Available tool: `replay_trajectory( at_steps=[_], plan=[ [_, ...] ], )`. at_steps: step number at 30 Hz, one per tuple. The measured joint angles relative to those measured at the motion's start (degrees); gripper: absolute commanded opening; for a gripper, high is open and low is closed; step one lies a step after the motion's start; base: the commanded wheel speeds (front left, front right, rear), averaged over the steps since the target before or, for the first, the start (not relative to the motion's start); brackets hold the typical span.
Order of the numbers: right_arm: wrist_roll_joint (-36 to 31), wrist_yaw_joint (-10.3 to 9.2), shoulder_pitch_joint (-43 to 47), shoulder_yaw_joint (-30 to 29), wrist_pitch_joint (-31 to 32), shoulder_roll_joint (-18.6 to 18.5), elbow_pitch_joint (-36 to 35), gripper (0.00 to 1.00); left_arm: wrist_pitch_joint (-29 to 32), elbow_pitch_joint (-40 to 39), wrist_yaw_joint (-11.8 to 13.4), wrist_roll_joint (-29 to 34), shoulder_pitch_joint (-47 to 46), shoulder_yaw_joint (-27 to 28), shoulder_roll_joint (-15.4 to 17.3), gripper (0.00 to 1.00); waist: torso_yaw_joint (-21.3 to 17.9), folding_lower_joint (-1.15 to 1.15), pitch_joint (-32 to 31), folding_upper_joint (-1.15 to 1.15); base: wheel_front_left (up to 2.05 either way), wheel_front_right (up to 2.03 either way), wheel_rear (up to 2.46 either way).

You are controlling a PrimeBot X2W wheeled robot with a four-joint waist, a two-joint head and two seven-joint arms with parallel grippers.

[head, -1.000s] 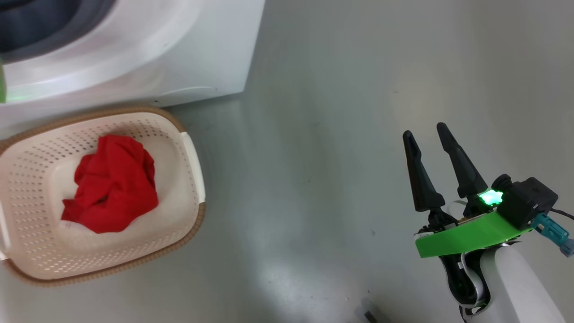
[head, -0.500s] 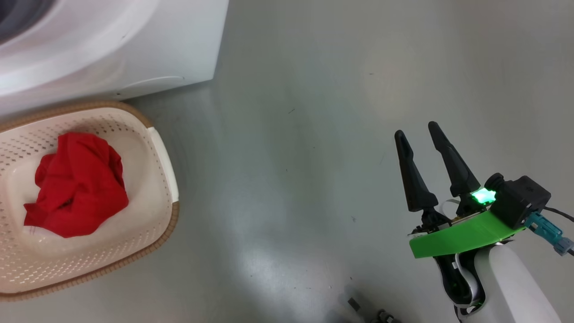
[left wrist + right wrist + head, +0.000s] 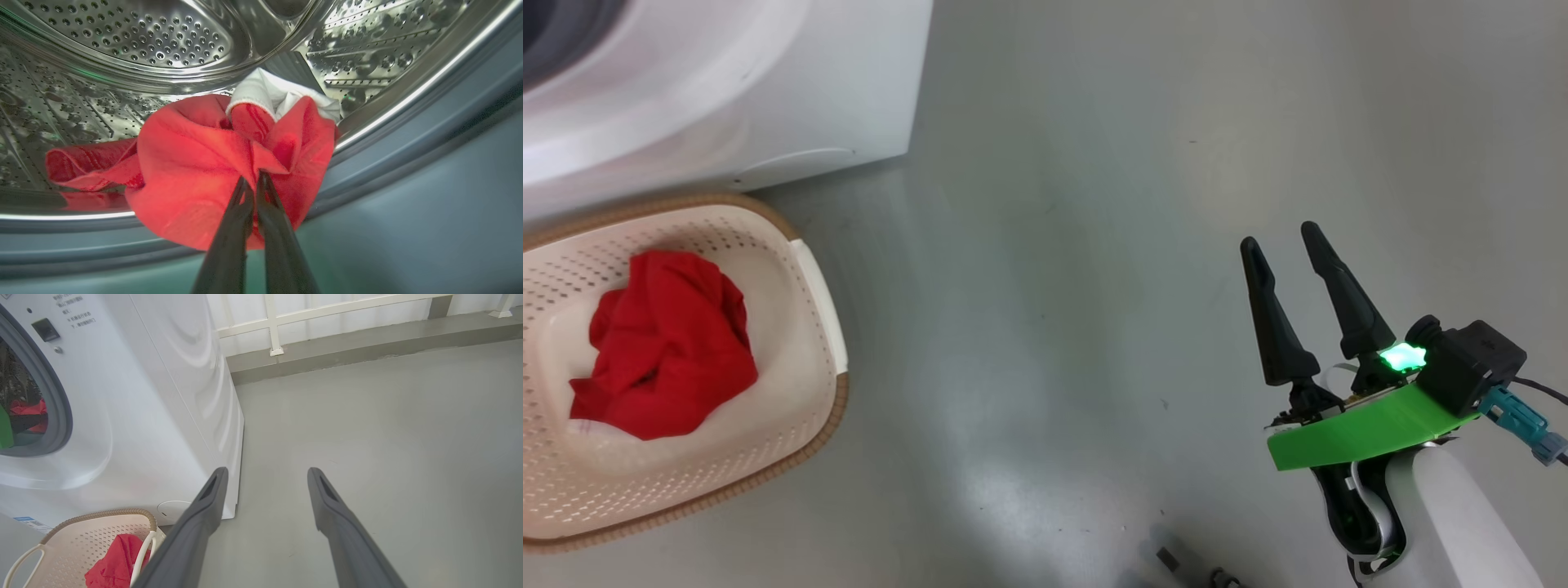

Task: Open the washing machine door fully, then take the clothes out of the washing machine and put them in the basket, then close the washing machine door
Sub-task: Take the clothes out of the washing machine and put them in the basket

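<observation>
Head view: cream perforated basket (image 3: 800, 384) on the grey floor (image 3: 1054, 286), just in front of the white washing machine (image 3: 768, 82). Contents: one bunched heap of red clothes (image 3: 666, 343) resting on the basket bottom. Right claw (image 3: 1280, 237) at lower right, well apart from the basket, fingers spread, holding nothing.

Left wrist view: inside the steel drum (image 3: 143, 32). Left claw (image 3: 253, 177) pressed together, pinching a fold of a crumpled red garment (image 3: 192, 163). The garment lies at the drum mouth, its lower edge over the grey seal (image 3: 408, 134). A small white cloth (image 3: 265, 90) sits behind it, touching its top.

Right wrist view: machine opening at left, red fabric visible within. Basket at lower left with the red heap inside. Right claw fingers parted above bare floor; white railing (image 3: 327, 310) behind.
</observation>
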Motion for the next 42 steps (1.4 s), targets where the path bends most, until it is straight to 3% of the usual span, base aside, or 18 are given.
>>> replay_trajectory(
  at_steps=[6, 13, 23, 42],
  plan=[
    [-0.1, 0.00, 0.0, -0.1, 0.0, 0.0, 0.2, 1.00, -4.0, 0.3, 0.4, -3.1, 0.4, 1.3, -2.1, 0.00, 0.8, 0.00, -1.2, 0.00, 0.00, 0.00, 0.00],
    [-1.0, 0.00, 0.2, -0.5, 0.0, 0.0, 0.5, 1.00, -7.5, -2.5, 0.5, -10.1, 5.4, 6.6, -5.5, 0.00, 2.1, 0.00, -4.2, 0.00, 0.00, 0.00, 0.00],
    [-1.5, 0.00, 2.4, -1.8, 0.0, -0.6, 0.6, 1.00, -7.5, -23.4, -0.2, -15.7, 21.1, 13.4, -9.3, 0.00, 4.4, 0.00, -8.4, 0.00, 0.00, 0.00, 0.00],
    [-1.5, 0.00, 4.9, -4.6, 0.0, -3.3, 0.4, 1.00, -7.8, -53.8, -3.7, -14.6, 40.0, 20.1, -18.6, 0.00, 8.5, 0.00, -14.6, 0.00, 0.00, 0.00, 0.00]
  ],
)
